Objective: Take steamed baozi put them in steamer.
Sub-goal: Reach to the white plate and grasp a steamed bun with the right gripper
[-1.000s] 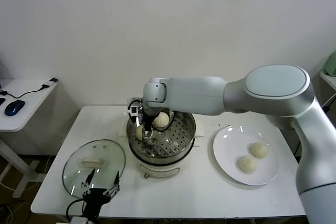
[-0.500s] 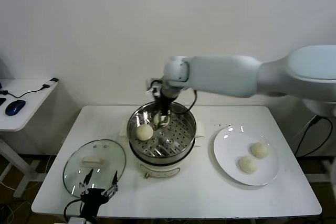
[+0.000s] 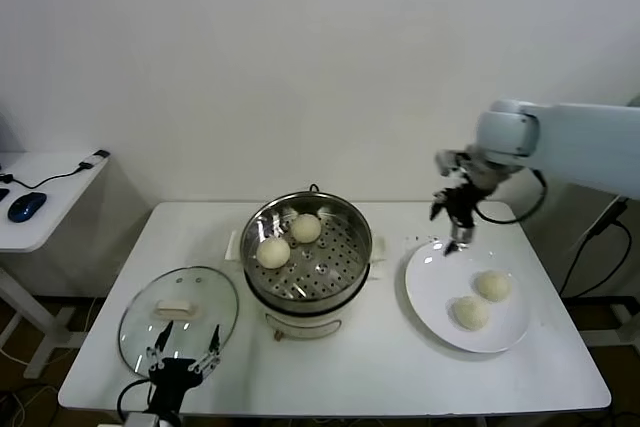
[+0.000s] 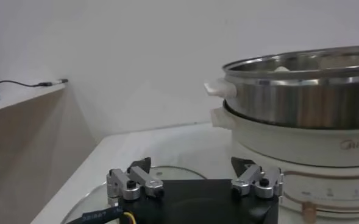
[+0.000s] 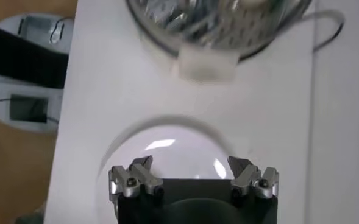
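The steel steamer [image 3: 345, 277] stands mid-table and holds two pale baozi, one [image 3: 273, 252] on its left side and one [image 3: 306, 228] toward the back. Two more baozi [image 3: 493, 285] [image 3: 471, 313] lie on the white plate [image 3: 435, 292] at the right. My right gripper [image 3: 455, 237] is open and empty, hovering above the plate's far-left edge; the right wrist view shows the plate [image 5: 167, 146] under its gripper [image 5: 190, 163] and the steamer's handle [image 5: 205, 63] beyond. My left gripper [image 3: 183, 352] is open and parked low over the glass lid; it also shows in the left wrist view [image 4: 191, 165].
A round glass lid [image 3: 150, 322] with a white handle lies at the table's front left. A side desk [image 3: 55, 197] with a blue mouse [image 3: 25, 206] stands farther left. The steamer's wall [image 4: 301, 103] fills the right of the left wrist view.
My right arm has let go of the second baozi in the steamer, risen out of the pot and swung right to above the plate. The left arm has not moved.
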